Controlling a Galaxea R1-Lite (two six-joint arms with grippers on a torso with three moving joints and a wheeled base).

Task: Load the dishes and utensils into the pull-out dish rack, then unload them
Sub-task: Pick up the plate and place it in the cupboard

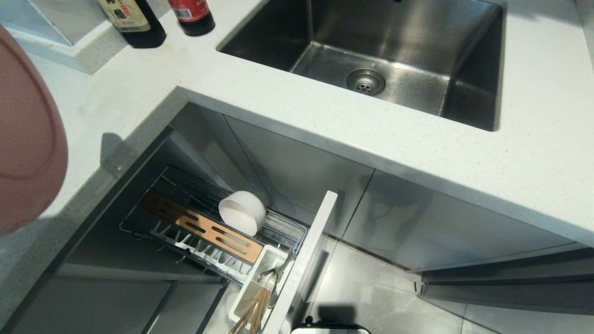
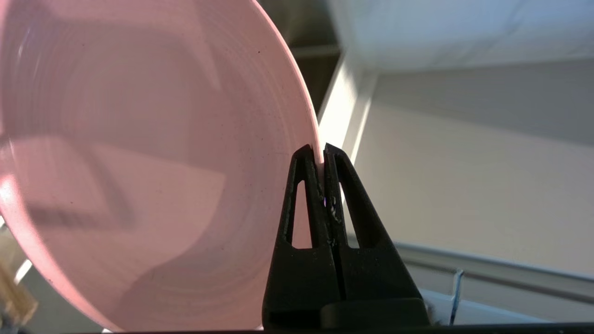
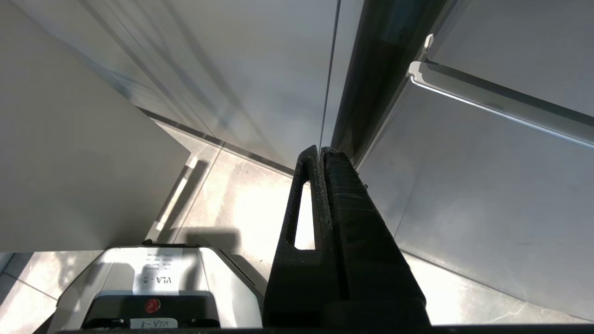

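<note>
The wide pink plate (image 1: 25, 134) hangs in the air at the far left of the head view, above the counter's corner. My left gripper (image 2: 320, 150) is shut on the plate's (image 2: 153, 153) rim, holding it on edge. Below, the pull-out dish rack (image 1: 199, 222) stands drawn out. A cream-white bowl (image 1: 242, 212) rests on its side in the wires behind the tan wooden strip. The white utensil cup (image 1: 260, 283) at the rack's front holds the chopsticks (image 1: 250, 313) and the grey spoon (image 1: 276, 273). My right gripper (image 3: 321, 150) is shut and empty, parked low over the floor.
The steel sink (image 1: 371, 60) lies at the back of the white counter (image 1: 464, 144). Two dark bottles (image 1: 139, 23) stand at the back left. The rack's pale cabinet front (image 1: 306, 260) juts toward me. My base (image 3: 153, 287) sits on the tiled floor.
</note>
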